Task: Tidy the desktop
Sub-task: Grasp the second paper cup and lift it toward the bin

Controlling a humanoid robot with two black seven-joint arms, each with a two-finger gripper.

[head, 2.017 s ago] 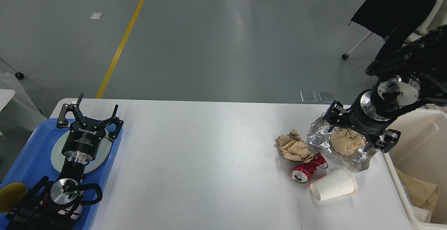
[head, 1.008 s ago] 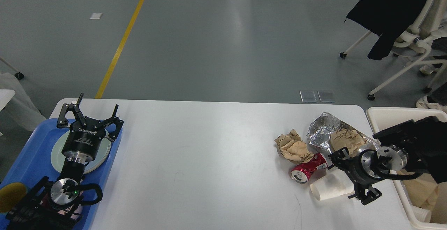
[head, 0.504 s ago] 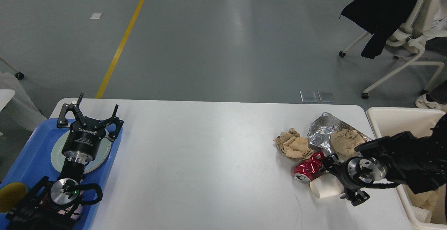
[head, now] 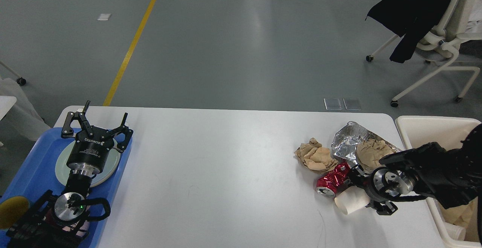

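1. Plainly much is left: on the desktop (head: 226, 165), beside the cream bin (head: 418, 127), lie a paper cup (head: 350, 203), a red can (head: 331, 182), brown paper wads (head: 314, 157) and foil (head: 348, 142).
2. Right gripper (head: 367, 193) straddles the cup; whether it pinches, I cannot tell.
3. Left gripper (head: 98, 122) hangs spread, holding nothing, far from the bin above a blue tray (head: 34, 165).
4. Bin contents are cut off.

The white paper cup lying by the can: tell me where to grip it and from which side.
Probably grip the paper cup across its side wall near the open mouth, coming from the right, where the right gripper already is. It lies on its side, mouth facing right, the crushed red can crowding its far-left side.
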